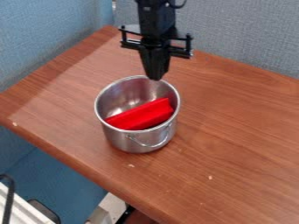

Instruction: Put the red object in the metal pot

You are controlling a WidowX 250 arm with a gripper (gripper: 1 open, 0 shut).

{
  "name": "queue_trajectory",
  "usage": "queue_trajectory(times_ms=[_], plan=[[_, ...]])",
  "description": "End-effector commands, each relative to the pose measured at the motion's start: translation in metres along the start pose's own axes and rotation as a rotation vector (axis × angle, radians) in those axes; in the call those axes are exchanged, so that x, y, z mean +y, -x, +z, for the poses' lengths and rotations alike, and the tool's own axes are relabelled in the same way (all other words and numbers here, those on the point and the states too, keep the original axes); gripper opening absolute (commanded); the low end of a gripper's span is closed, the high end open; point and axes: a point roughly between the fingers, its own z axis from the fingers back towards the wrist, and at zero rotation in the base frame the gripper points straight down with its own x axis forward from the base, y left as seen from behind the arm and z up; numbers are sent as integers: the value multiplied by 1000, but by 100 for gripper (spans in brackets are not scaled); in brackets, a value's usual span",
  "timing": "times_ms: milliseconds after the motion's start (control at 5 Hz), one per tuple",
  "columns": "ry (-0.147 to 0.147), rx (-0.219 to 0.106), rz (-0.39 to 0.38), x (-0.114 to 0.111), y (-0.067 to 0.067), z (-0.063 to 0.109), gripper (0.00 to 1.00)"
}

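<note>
The red object (142, 114), a flat bright red block, lies inside the metal pot (135, 136), slanting from the lower left up to the right wall. The shiny pot stands on the wooden table (233, 157) with its small loop handle facing the front. My gripper (156, 75) hangs just above the pot's far rim, pointing straight down. Its dark fingers are pressed together into a single tip, shut with nothing between them. It does not touch the block or the pot.
The brown wooden table runs diagonally, its near edge (70, 166) dropping off toward the lower left. A blue wall (47, 35) stands behind the table's left side. Bare wood lies to the right of the pot.
</note>
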Motion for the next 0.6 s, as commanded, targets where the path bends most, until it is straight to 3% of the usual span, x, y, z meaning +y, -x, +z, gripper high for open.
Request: queue_trajectory(times_ms=[0,200,400], plan=[[-17,-93,34,0,5,25,100],[-52,-132,50,0,23,33,100],[-33,-130,69,-1,20,22,100]])
